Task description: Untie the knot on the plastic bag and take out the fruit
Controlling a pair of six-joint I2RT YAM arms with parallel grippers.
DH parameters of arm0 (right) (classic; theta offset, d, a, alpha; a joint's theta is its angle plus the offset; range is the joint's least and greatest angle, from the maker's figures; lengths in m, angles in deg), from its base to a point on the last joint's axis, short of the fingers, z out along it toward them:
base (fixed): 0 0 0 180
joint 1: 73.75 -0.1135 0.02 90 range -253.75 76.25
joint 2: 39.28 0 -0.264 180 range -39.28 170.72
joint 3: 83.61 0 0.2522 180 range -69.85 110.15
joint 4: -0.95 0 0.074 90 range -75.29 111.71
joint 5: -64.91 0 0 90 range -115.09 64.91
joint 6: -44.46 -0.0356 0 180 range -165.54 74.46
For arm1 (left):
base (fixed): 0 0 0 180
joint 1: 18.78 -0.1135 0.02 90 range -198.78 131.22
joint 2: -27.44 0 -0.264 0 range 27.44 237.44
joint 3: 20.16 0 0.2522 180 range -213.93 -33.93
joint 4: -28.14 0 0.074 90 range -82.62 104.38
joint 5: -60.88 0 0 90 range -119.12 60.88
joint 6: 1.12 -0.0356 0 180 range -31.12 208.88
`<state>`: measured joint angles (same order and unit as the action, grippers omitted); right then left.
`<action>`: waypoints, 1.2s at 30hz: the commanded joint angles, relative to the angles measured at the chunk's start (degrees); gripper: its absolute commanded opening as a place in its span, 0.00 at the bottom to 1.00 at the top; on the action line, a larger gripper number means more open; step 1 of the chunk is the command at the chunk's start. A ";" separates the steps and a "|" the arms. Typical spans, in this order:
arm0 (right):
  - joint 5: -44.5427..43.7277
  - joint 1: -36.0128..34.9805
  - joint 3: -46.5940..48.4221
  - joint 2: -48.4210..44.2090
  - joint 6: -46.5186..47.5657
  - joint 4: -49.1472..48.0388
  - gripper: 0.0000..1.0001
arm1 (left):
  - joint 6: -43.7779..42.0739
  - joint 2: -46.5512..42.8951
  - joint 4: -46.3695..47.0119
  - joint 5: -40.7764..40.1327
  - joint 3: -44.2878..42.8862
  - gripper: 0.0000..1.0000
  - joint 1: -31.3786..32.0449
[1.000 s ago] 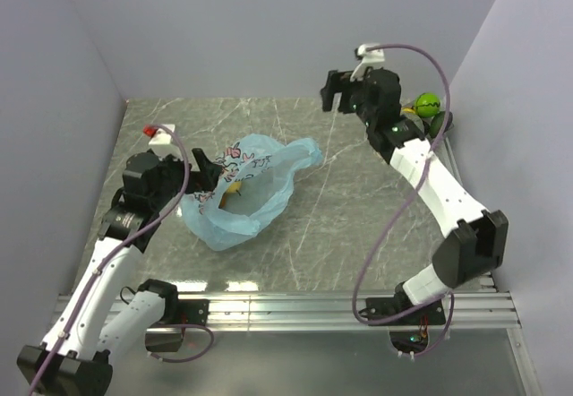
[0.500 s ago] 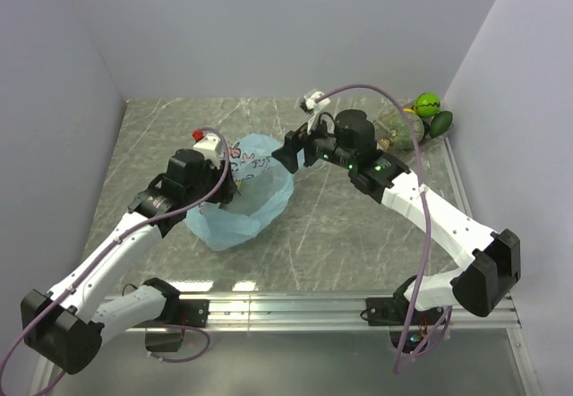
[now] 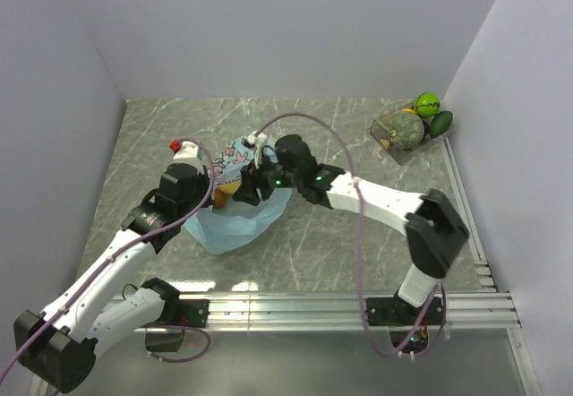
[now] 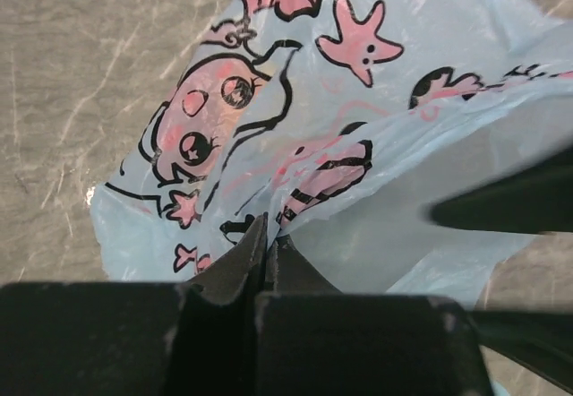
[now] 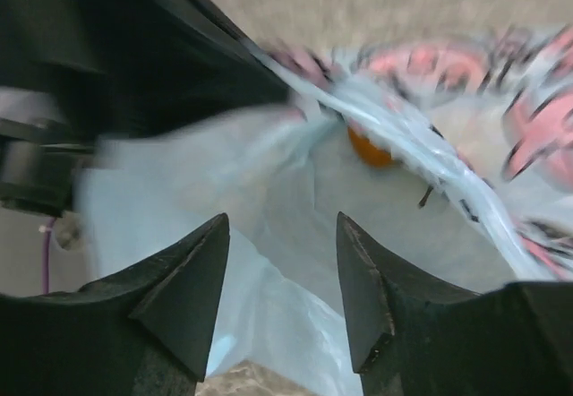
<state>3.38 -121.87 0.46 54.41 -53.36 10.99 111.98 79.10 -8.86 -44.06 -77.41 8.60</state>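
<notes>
Film of the plastic bag (image 4: 358, 145) is thin, crinkled and translucent light blue. It is printed with pink-red cartoon sea creatures outlined in black, among them starfish and a round-eyed fish. It lies slumped on the grey, white-veined table (image 3: 313, 253), left of centre, with its mouth open between the two arms.

Left gripper (image 4: 269, 239): jaws pressed together, pinching a fold of the bag's rim.

Right gripper (image 5: 282, 219): the pointed black fingers (image 5: 183, 293) stand spread apart at the open mouth, gripping nothing. This wrist view is blurred.

Contents of the bag: one small orange fruit (image 5: 369, 148), smooth and rounded, lies against the inner wall and is partly covered by a fold, with a yellow fruit beside it. Anything deeper is hidden.

Far right corner of the table: a clear rigid tray (image 3: 383, 136) holds a grey-green ribbed melon (image 3: 403, 129). A glossy bright green ball (image 3: 427, 104) and a dark green oval fruit (image 3: 440, 124) sit at its far and right edges. Whether these two lie inside the tray cannot be told.
</notes>
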 commanded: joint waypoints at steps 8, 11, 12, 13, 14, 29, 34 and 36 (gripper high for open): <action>-7.62 -1.10 6.42 16.25 -10.19 -11.29 0.66 | 2.04 -3.58 3.29 -1.59 1.47 0.00 0.13; -11.15 -1.01 7.12 19.33 -13.89 -15.87 0.79 | 2.66 -4.20 3.64 -0.01 2.26 0.01 0.13; -11.15 -1.01 7.91 21.16 -14.50 -16.05 0.81 | 3.10 -4.46 3.73 0.35 2.44 0.03 0.13; -11.15 -1.01 8.53 21.97 -14.68 -16.48 0.84 | 3.45 -4.90 3.82 0.52 2.35 0.06 0.13; -10.89 -1.01 8.80 22.67 -14.77 -17.18 0.85 | 4.06 -5.16 3.91 -0.69 2.26 0.13 0.13; -8.52 -0.05 2.83 24.26 -20.83 -25.89 0.84 | 16.54 0.79 10.58 2.02 -0.63 0.62 -22.53; -7.64 0.13 3.26 24.87 -21.37 -25.63 0.84 | 19.27 10.82 13.22 6.58 -2.92 0.62 -27.10; -7.72 0.04 3.79 25.14 -20.93 -24.76 0.84 | 17.27 8.83 16.72 10.09 -2.05 0.66 -27.11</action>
<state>-4.71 -122.09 3.89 78.98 -74.05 -11.81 128.94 90.53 1.36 -39.09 -77.65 -17.96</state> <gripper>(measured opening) 0.845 0.643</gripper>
